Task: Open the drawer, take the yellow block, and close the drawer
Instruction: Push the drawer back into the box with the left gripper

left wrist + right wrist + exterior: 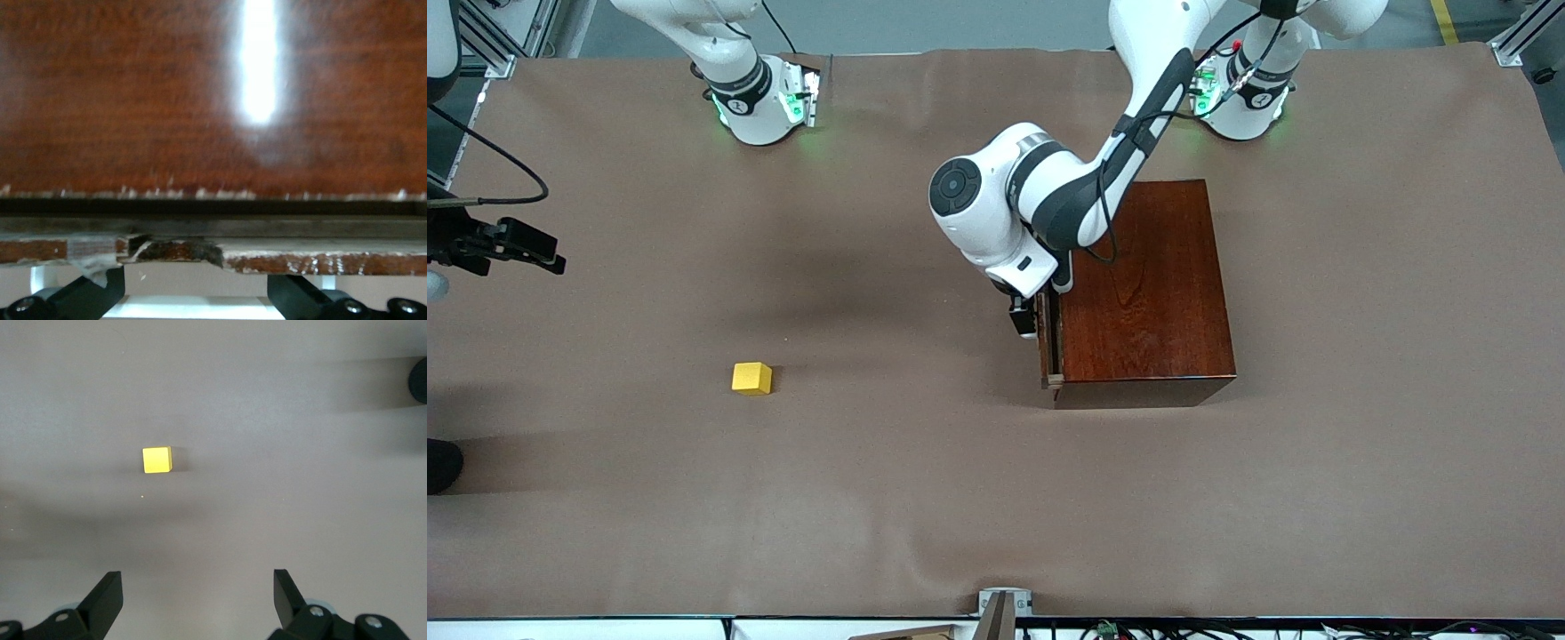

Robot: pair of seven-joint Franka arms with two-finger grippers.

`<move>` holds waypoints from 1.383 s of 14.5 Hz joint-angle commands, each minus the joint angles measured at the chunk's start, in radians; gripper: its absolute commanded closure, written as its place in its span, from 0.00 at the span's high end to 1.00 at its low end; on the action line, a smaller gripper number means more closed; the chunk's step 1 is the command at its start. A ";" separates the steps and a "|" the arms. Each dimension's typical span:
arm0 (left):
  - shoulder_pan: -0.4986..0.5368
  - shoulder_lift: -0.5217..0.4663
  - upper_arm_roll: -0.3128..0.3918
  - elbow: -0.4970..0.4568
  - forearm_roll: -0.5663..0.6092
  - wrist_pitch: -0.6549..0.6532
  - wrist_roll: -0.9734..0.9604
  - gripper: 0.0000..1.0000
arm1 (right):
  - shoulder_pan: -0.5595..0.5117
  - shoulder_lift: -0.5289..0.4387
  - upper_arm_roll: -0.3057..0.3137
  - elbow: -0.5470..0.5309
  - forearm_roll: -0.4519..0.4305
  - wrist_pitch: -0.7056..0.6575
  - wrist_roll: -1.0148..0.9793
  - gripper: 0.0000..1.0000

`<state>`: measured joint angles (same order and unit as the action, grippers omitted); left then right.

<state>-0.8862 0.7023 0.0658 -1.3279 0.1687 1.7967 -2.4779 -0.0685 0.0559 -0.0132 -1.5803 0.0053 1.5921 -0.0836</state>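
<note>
Pressing your left gripper (1024, 322), spread around the white handle, against the nearly shut drawer (1049, 342), you are leaving the yellow block (751, 378) lying on the table, below your raised, open right gripper (197, 600).

brown table cover (694, 498) spread wide and matte, faintly creased, with soft wrinkles toward the edge nearest the front camera. soft shadows lying across it in broad bands. grey floor (960, 22) showing past the top edge of the cover. silver metal framing (1516, 40) at one upper corner, more framing (489, 44) at the other. yellow floor stripe (1445, 20) beside the first. black cable (498, 164) looping in over the edge at the right arm's end of the table, joined to the black right gripper high above the cover. small metal bracket (1003, 604) at the middle of the nearest edge. even overhead light, a bright glare in the left wrist view.
</note>
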 commanded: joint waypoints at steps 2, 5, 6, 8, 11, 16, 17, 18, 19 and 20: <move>0.012 0.002 0.037 -0.014 0.084 -0.020 0.005 1.00 | 0.004 -0.004 -0.004 0.009 -0.007 -0.012 0.007 1.00; 0.013 0.002 0.040 -0.014 0.091 -0.031 0.005 1.00 | 0.004 -0.004 -0.004 0.009 -0.008 -0.012 0.007 1.00; 0.013 0.000 0.039 -0.014 0.110 -0.034 0.005 1.00 | 0.004 -0.004 -0.005 0.009 -0.008 -0.014 0.005 1.00; 0.013 0.000 0.039 -0.013 0.123 -0.036 -0.001 1.00 | 0.004 -0.004 -0.005 0.009 -0.008 -0.014 0.005 1.00; 0.012 -0.003 0.040 -0.010 0.123 -0.036 -0.001 1.00 | 0.004 -0.004 -0.005 0.009 -0.008 -0.014 0.005 1.00; -0.008 -0.036 0.029 0.026 0.114 -0.036 -0.003 1.00 | 0.001 -0.004 -0.007 0.009 -0.008 -0.017 0.002 1.00; -0.008 -0.061 0.028 0.027 0.111 -0.036 0.000 1.00 | 0.001 -0.004 -0.007 0.009 -0.008 -0.017 0.001 1.00; -0.008 -0.082 0.026 0.029 0.107 -0.036 0.004 1.00 | 0.001 -0.004 -0.007 0.009 -0.008 -0.017 0.001 1.00; -0.005 -0.119 0.028 0.041 0.106 -0.036 0.005 1.00 | 0.001 -0.004 -0.007 0.009 -0.008 -0.017 0.001 1.00; 0.006 -0.151 0.026 0.050 0.104 -0.036 0.010 1.00 | 0.003 -0.004 -0.007 0.008 -0.008 -0.017 0.001 1.00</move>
<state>-0.8869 0.6312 0.0895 -1.2789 0.2512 1.7726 -2.4792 -0.0686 0.0559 -0.0187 -1.5802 0.0053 1.5885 -0.0836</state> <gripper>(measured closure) 0.000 0.000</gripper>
